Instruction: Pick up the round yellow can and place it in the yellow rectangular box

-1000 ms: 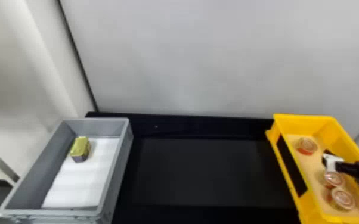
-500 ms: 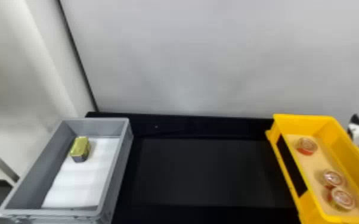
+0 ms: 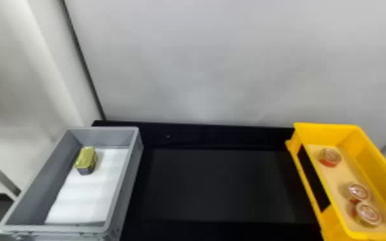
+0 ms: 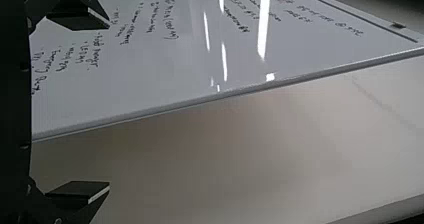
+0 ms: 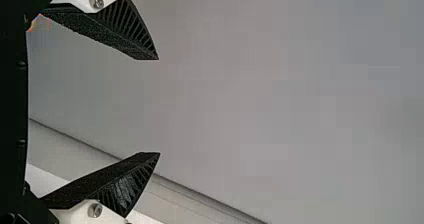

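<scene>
The yellow rectangular plastic box (image 3: pixel 322 132) sits at the right end of the black worktop (image 3: pixel 218 186), with three round cans on its pale floor: a far can with a red side (image 3: pixel 330 156) stands apart from the others, while a middle can (image 3: pixel 358 191) and a near can (image 3: pixel 368 214) are close together; which of the three is the task's round yellow can, I cannot tell; at the left end is a grey rectangular plastic box (image 3: pixel 105 137), holding a white sheet (image 3: pixel 83 198) and a small yellow-topped tin with dark sides (image 3: pixel 87 158), upright toward the far end; in the right wrist view the right pincer (image 5: pixel 159 106) is spread wide, its black ribbed fingers (image 5: pixel 107 34) well apart; the left pincer (image 4: pixel 109 106) is likewise spread, in front of a whiteboard with handwriting (image 4: pixel 150 84)
</scene>
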`<state>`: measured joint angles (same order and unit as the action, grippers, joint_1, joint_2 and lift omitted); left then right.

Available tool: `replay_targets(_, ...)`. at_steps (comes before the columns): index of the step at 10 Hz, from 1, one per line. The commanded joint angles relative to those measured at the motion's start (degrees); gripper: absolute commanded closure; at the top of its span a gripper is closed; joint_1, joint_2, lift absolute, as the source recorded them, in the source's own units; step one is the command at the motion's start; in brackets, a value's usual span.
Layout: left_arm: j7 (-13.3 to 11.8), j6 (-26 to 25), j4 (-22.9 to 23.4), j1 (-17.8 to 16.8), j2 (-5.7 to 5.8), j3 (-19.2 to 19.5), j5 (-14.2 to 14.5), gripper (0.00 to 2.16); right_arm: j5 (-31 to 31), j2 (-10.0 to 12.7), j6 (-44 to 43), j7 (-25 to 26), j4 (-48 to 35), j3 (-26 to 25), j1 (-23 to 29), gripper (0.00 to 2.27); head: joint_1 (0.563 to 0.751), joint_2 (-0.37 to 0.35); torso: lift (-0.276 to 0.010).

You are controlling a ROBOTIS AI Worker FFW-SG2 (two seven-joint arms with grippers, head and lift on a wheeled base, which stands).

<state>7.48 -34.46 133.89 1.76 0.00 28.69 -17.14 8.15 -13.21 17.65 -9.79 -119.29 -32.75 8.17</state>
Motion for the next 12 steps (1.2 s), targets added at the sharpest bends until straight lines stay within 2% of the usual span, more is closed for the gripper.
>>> replay_targets(1, -0.01, 0.34, 0.06, 0.00, -0.15, 0.07, 0.00, 0.14, -3.31, -0.24, -4.38, 0.82, -2.35, -4.25, -0.61, 0.12, 0.694, 0.014, -0.068)
replay_targets(5, 0.08, 0.69, 0.32, 0.08, -0.15, 0.33, 0.00, 0.14, -11.84, -0.85, -8.95, 5.57, -5.34, -9.35, -3.95, 0.12, 0.694, 0.014, -0.068)
replay_targets(9, 0.08, 0.78, 0.50, 0.35, -0.15, 0.59, 0.00, 0.14, -17.90, -0.85, -11.67, 11.46, -6.83, -10.49, -3.42, 0.12, 0.694, 0.014, -0.068)
replay_targets(12, 0.08, 0.86, 0.76, 0.61, -0.15, 1.21, 0.00, 0.14, -18.25, -1.12, -8.77, 14.18, -10.08, -10.67, -2.63, 0.12, 0.694, 0.014, -0.068)
